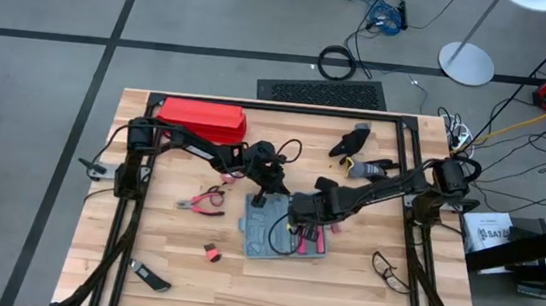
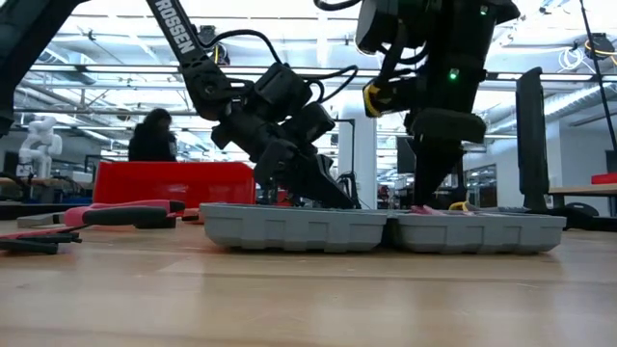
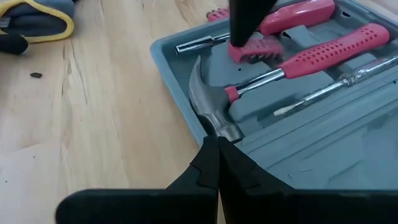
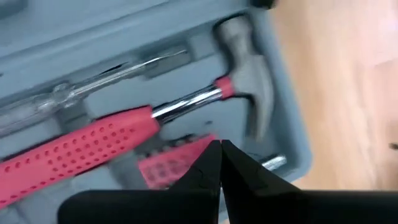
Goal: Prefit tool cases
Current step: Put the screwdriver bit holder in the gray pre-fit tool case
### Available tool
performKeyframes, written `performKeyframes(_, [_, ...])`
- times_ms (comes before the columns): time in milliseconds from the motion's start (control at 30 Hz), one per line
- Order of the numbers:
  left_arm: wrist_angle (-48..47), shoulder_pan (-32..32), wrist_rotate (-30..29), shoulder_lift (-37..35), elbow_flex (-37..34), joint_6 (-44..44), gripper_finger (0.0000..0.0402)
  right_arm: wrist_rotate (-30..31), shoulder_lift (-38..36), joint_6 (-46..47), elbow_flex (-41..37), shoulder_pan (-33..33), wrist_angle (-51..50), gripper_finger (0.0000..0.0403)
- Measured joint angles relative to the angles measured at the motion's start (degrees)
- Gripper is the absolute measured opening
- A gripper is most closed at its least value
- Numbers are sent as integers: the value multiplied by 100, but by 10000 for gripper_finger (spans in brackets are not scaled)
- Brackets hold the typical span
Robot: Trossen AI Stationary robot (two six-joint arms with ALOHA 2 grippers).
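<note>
Over the open tool case, mid-table, left gripper sits fully closed and empty at the hammer head; right gripper, likewise pinched closed, hangs above the small red bit holder. Case lies flat on pale wood planks. Red box at far edge; grey floor with cables beyond

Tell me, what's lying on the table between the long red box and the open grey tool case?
In the high view, red-handled pliers lie on the wood between the red box and the tool case; the left arm also reaches across that stretch.
</note>
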Motion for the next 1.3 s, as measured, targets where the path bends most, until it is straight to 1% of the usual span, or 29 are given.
performKeyframes(100, [-1, 0, -2, 0, 0, 2, 0, 139, -128, 42, 1, -112, 21, 0])
performKeyframes(267, [-40, 0, -2, 0, 2, 2, 0, 130, -44, -94, 1, -224, 93, 0])
performKeyframes(367, [-61, -2, -2, 0, 2, 2, 0, 20, -26, -94, -53, -247, 85, 0])
performKeyframes(467, [-65, 0, -12, 0, 2, 2, 0, -291, -24, 38, -137, -247, 93, 0])
performKeyframes(567, [-64, -4, -30, 0, 2, 2, 0, -598, -24, 109, -271, -212, 337, 0])
performKeyframes(733, [-70, -2, -54, 0, 2, 2, 0, -642, -24, 109, -303, -144, 412, 0])
performKeyframes(1067, [-69, -2, -76, 0, 2, 2, 0, -498, -24, -437, -307, -232, 826, 0])
performKeyframes(1200, [-71, -2, -76, 0, 0, 4, 0, -655, -22, -524, -307, -259, 872, 0])
performKeyframes(1300, [-68, -2, -76, 0, 0, 2, 0, -649, -22, -594, -305, -180, 944, 0])
